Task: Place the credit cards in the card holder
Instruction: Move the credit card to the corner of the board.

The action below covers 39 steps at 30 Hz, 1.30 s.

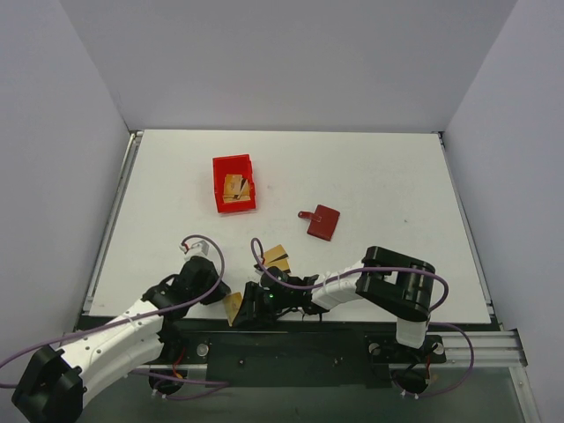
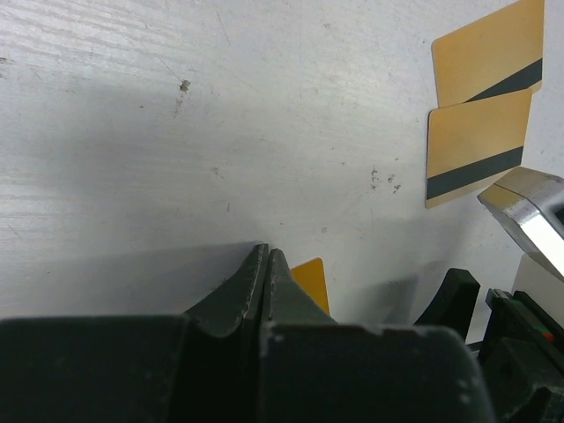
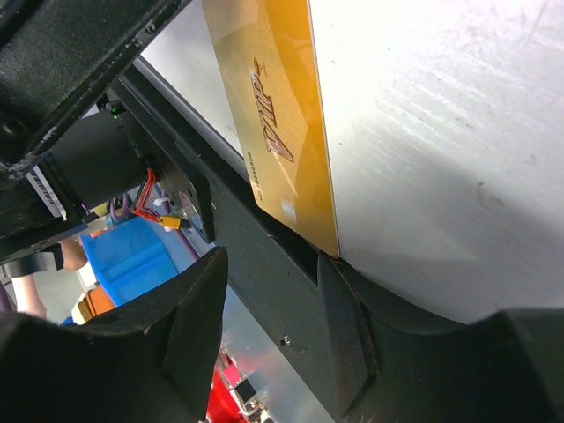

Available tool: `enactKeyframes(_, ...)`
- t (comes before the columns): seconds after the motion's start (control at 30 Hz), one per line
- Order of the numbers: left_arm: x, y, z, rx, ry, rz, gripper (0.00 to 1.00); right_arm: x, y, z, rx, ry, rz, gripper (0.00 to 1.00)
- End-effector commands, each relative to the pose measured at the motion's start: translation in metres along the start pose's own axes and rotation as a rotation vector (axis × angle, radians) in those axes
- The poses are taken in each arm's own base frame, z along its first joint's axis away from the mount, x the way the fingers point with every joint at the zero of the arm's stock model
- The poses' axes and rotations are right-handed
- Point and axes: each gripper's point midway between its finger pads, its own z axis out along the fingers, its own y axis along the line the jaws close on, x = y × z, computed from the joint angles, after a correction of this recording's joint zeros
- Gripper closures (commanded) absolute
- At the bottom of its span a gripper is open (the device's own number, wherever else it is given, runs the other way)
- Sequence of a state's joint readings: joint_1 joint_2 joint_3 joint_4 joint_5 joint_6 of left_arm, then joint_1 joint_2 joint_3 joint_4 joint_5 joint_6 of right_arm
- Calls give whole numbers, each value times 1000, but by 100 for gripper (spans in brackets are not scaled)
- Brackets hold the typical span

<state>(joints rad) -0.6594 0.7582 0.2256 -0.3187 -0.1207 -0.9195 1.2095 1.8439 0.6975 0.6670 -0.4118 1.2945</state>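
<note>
Near edge: left gripper (image 2: 266, 256) is pinched shut beside a gold credit card (image 3: 278, 132). Right gripper (image 3: 271, 275) has jaws apart, just short of its corner. A corner-only pinch could flick it off the table (image 1: 397, 176)! Farther out lie two striped cards (image 2: 480, 154), with the card holder (image 1: 322, 222) closed beyond.

We see a white table (image 1: 370, 176) boxed in by plain pale walls (image 1: 291, 62) at the back and on both sides. A metal rail (image 1: 110, 220) runs along its left edge, a dark bar (image 1: 291, 348) along the near one. The light is soft and even, and the tabletop shows fine scratches.
</note>
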Motion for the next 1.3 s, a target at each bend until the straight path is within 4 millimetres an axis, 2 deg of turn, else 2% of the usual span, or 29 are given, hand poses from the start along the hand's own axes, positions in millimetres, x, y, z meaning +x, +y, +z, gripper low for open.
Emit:
enactKeyframes(0.0, 15, 10, -3, -22, 49, -8, 100, -35, -54, 5, 179, -146, 34, 58)
enactKeyframes(0.83, 29, 15, -8, -11, 87, -37, 100, -35, -62, 2, 186, -144, 51, 58)
enactKeyframes(0.97, 28, 15, -9, -19, 82, -33, 100, -31, -59, -6, 183, -139, 47, 57)
enactKeyframes(1.27, 27, 16, -8, -26, 80, -28, 100, -23, -69, -22, 258, -134, 46, 55)
